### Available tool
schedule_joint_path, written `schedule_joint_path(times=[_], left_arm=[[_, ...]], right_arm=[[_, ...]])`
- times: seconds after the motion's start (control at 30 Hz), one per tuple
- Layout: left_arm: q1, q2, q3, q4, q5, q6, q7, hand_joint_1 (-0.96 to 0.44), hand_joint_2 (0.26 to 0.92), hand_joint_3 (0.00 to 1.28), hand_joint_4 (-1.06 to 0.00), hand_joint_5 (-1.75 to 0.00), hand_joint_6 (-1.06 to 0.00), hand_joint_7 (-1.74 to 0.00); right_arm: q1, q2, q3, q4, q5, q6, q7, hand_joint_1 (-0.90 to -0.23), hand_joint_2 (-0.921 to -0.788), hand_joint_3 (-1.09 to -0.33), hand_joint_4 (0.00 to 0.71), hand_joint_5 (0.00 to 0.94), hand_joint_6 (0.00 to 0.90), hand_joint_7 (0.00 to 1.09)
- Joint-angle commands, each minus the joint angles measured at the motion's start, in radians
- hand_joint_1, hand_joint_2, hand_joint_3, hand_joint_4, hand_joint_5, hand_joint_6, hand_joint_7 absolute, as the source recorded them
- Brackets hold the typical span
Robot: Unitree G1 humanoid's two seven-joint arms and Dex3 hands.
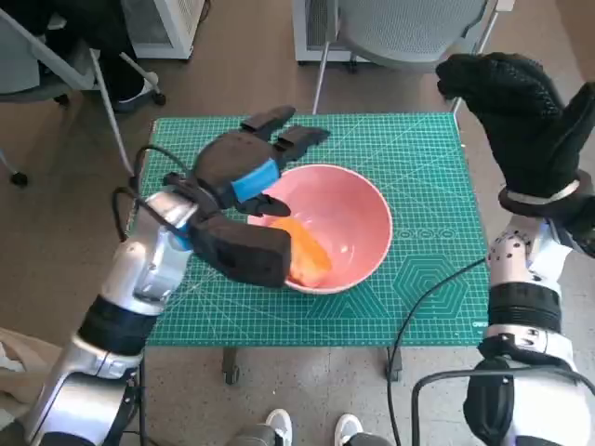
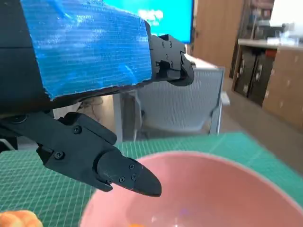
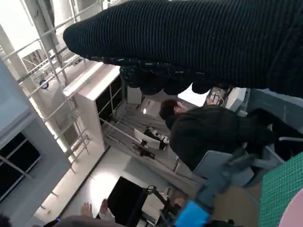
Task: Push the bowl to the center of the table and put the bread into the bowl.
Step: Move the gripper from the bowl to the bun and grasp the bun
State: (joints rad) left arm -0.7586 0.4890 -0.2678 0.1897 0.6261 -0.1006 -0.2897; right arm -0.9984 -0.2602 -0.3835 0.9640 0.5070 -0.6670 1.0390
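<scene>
Green cutting mat (image 1: 418,279) covers the whole bench, with brown floor and an office chair (image 1: 409,28) past the far edge. Pink bowl (image 1: 358,218) sits pretty much mid-bench, and the orange bread (image 1: 305,249) is already inside it, up against the near-left wall. Left hand (image 1: 244,195) hovers over the bowl's left rim, fingers spread, holding nothing. Right hand (image 1: 521,116) is raised off the bench's far-right corner, also empty with fingers apart. 2 people show in the right wrist view.
</scene>
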Motion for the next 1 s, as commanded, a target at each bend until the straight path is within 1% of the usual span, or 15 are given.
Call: schedule_joint_path(times=[0.03,0.23,0.3,0.37,0.63,0.73,0.9,1.0], left_arm=[[0.039,0.047,0.061,-0.076,-0.045,-0.026,-0.001,-0.6,0.858,0.0,-0.13,0.0,-0.25,-0.2],[0.052,0.058,0.078,-0.098,-0.06,-0.034,-0.004,-0.6,0.857,0.0,-0.14,-0.01,-0.27,-0.18],[0.086,0.082,0.127,-0.133,-0.102,-0.045,-0.005,-0.59,0.853,0.0,-0.16,-0.01,-0.29,-0.17],[0.11,0.097,0.158,-0.151,-0.127,-0.054,-0.003,-0.58,0.848,0.0,-0.17,-0.01,-0.31,-0.15],[0.148,0.122,0.19,-0.175,-0.143,-0.067,-0.001,-0.58,0.842,0.0,-0.19,-0.01,-0.35,-0.12],[0.177,0.169,0.238,-0.193,-0.176,-0.088,-0.02,-0.57,0.84,0.0,-0.2,-0.01,-0.35,-0.12],[0.196,0.208,0.272,-0.207,-0.202,-0.096,-0.041,-0.56,0.835,0.0,-0.2,-0.01,-0.36,-0.1],[0.22,0.252,0.307,-0.216,-0.205,-0.097,-0.053,-0.55,0.822,0.0,-0.2,0.0,-0.35,-0.09]], right_arm=[[0.015,0.012,0.002,0.017,0.0,0.008,0.011,-0.709,-0.921,-0.796,0.239,0.0,0.295,0.01],[0.013,0.012,0.002,0.02,0.0,0.007,0.013,-0.704,-0.921,-0.796,0.237,0.0,0.293,0.01],[0.01,0.014,0.0,0.029,0.0,0.007,0.014,-0.703,-0.921,-0.796,0.236,0.0,0.291,0.01],[0.007,0.016,0.0,0.035,0.0,0.006,0.014,-0.702,-0.921,-0.796,0.234,0.0,0.29,0.01],[0.005,0.02,-0.001,0.037,-0.002,0.003,0.013,-0.702,-0.921,-0.796,0.234,0.001,0.29,0.01],[0.007,0.022,0.001,0.031,-0.002,0.003,0.011,-0.702,-0.921,-0.796,0.232,0.0,0.29,0.01],[0.008,0.022,0.001,0.026,-0.002,0.004,0.011,-0.707,-0.921,-0.796,0.23,0.0,0.289,0.01],[0.006,0.019,0.0,0.026,-0.002,0.007,0.011,-0.712,-0.921,-0.795,0.226,0.0,0.287,0.01]])
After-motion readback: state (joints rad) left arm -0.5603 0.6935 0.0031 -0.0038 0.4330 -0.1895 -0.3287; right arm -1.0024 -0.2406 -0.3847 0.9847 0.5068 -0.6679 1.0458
